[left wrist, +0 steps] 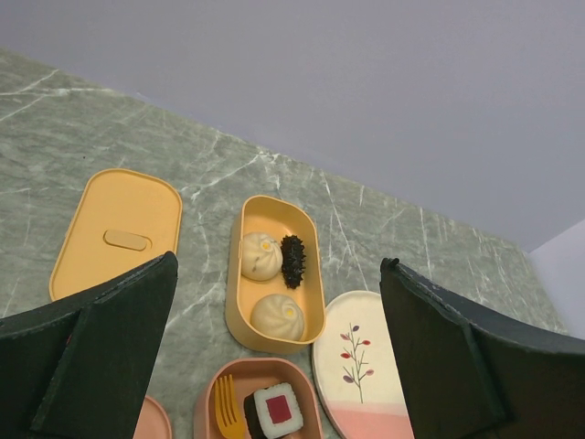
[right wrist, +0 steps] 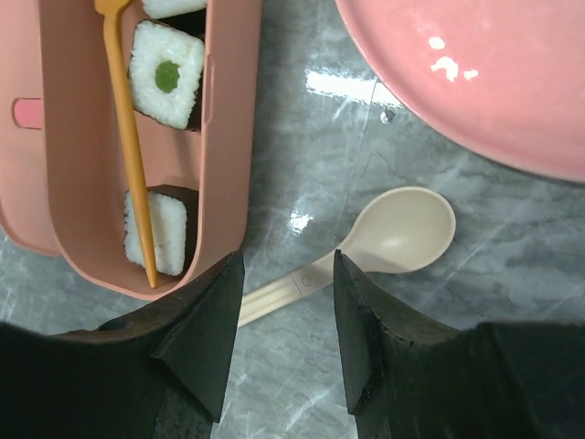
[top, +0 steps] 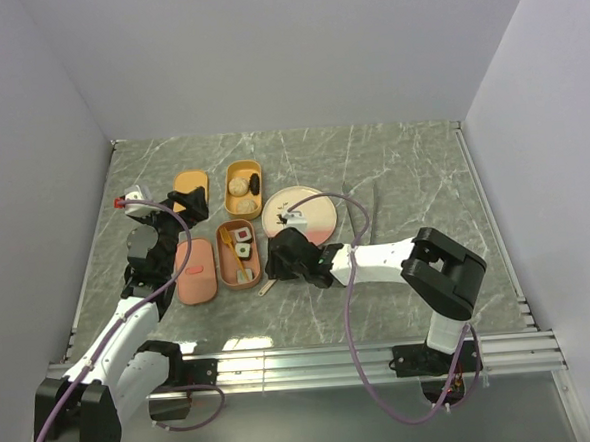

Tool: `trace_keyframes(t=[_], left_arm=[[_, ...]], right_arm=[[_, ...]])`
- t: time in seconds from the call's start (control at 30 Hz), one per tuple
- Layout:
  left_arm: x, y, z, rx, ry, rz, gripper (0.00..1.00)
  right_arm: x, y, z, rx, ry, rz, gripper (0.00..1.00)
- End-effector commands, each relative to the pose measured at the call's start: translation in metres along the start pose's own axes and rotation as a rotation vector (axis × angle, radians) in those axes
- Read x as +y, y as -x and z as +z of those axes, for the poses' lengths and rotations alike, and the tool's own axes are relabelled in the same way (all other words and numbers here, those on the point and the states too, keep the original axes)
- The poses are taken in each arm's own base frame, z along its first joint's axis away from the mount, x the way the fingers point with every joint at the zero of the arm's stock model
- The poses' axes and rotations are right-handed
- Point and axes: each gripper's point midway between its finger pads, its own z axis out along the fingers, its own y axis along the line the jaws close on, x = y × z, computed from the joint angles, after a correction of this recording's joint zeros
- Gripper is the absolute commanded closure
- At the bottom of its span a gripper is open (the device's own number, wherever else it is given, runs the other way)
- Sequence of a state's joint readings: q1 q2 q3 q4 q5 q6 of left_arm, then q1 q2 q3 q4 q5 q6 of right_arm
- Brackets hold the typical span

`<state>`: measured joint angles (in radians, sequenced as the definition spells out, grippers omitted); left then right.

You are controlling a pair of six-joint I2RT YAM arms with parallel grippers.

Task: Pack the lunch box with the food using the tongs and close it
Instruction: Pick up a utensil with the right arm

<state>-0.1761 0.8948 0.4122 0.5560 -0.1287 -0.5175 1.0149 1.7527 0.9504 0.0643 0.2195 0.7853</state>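
Note:
The lunch box lies in open parts: an orange tray point(left wrist: 239, 302) with two beige balls point(left wrist: 260, 255) and a dark brown piece point(left wrist: 292, 260), and a pink tray point(right wrist: 224, 137) with sushi rolls point(right wrist: 166, 75) and an orange fork point(right wrist: 128, 137). The thin grey tongs point(top: 374, 214) lie on the table right of the plate, and neither gripper is near them. My left gripper point(left wrist: 279, 263) hangs open high above the table by the orange lid, holding nothing. My right gripper point(right wrist: 286, 265) is open low over the handle of a beige spoon point(right wrist: 402, 233), just right of the pink tray.
A cream-and-pink plate point(top: 315, 212) sits between the trays and the tongs. An orange lid point(left wrist: 114, 233) lies left of the orange tray, a pink lid point(top: 196, 270) left of the pink tray. White walls close in the table on three sides.

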Motion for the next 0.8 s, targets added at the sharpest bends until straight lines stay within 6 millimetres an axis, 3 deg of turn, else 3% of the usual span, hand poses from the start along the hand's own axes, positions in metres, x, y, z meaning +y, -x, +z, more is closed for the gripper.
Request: trace_keyframes(t=[0.0, 0.6, 0.77], left_arm=[[-0.009, 0.018, 0.002, -0.052, -0.028, -0.008, 0.01], [-0.009, 0.016, 0.003, -0.046, -0.028, -0.007, 0.01], [-0.008, 0.017, 0.002, -0.048, -0.026, -0.006, 0.01]], right_arm=[[0.009, 0.016, -0.011, -0.044, 0.002, 0.044, 0.49], [0.002, -0.008, -0.006, 0.050, -0.025, 0.037, 0.48], [0.003, -0.011, 0.005, 0.070, -0.042, 0.021, 0.47]])
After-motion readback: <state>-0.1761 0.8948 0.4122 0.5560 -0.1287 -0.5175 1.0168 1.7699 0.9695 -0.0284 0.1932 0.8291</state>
